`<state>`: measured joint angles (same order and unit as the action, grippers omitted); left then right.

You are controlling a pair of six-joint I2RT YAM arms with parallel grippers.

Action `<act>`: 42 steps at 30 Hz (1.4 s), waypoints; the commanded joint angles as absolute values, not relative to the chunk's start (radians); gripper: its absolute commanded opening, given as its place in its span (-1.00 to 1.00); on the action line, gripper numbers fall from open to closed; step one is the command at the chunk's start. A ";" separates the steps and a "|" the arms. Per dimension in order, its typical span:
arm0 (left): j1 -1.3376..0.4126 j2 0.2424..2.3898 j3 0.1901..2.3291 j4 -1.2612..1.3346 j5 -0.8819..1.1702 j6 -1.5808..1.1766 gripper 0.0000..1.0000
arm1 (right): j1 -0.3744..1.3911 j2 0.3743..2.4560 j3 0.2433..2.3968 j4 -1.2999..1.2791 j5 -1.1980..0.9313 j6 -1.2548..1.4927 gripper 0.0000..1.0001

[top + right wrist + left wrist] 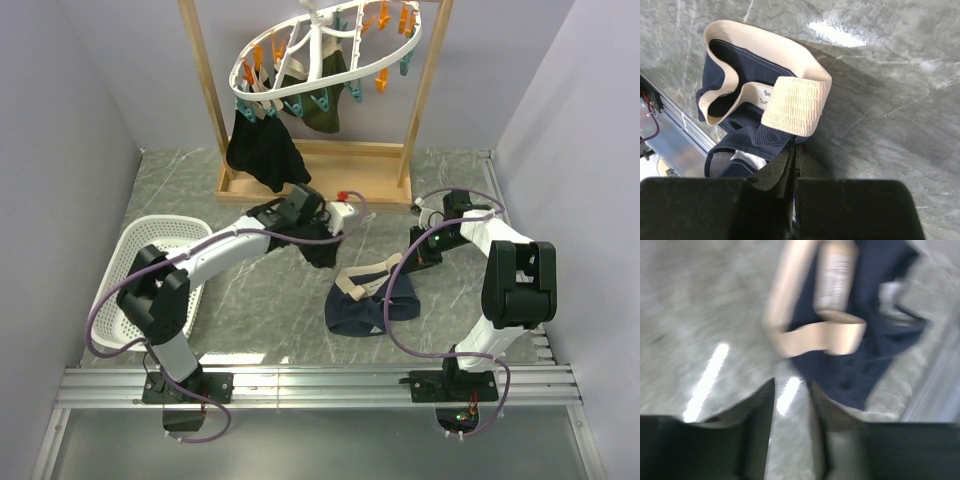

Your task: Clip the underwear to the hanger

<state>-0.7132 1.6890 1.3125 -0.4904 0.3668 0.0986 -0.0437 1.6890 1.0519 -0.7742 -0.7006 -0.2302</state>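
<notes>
The navy underwear [368,303] with its pale beige waistband lies crumpled on the table between the two arms. It also shows in the right wrist view [740,80] and, blurred, in the left wrist view [865,340]. My right gripper [417,252] [795,144] is shut, with the navy fabric edge under the waistband pinched at its tips. My left gripper [322,245] [790,386] is open and empty, low over the table just short of the underwear. The white oval hanger [320,50] with orange and teal pegs hangs at the back.
A black garment [265,150] and an olive-green garment [325,95] hang clipped to the hanger. The wooden frame stand [212,100] holds it up, with its base tray [300,185] on the table. A white mesh basket [150,270] sits at the left. A metal rail [320,385] runs along the near edge.
</notes>
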 commanded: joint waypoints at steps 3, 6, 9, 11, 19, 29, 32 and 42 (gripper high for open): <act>-0.833 1.744 1.400 -0.453 0.586 0.215 -0.03 | -0.044 1.683 1.104 -0.810 -0.733 -0.256 -1.00; -0.854 1.833 1.474 -0.484 0.687 0.296 0.09 | -0.044 1.671 1.104 -0.821 -0.733 -0.265 -1.00; -0.862 1.945 1.584 -0.561 0.762 0.420 0.11 | -0.044 1.660 1.111 -0.831 -0.733 -0.267 -1.00; -0.865 1.988 1.621 -0.589 0.800 0.469 0.17 | -0.044 1.655 1.112 -0.839 -0.733 -0.268 -1.00; -0.864 2.132 1.700 -0.673 0.790 0.555 0.15 | -0.048 1.612 1.124 -0.873 -0.732 -0.271 -1.00; -0.792 2.048 1.567 -0.893 0.707 0.696 -0.28 | -0.069 1.577 1.184 -0.937 -0.735 -0.305 -1.00; -0.740 1.967 1.528 -0.914 0.667 0.692 -0.42 | -0.068 1.554 1.190 -0.953 -0.739 -0.318 -1.00; -0.650 1.772 1.370 -0.807 0.537 0.592 -0.46 | -0.011 1.606 1.109 -0.787 -0.752 -0.232 -1.00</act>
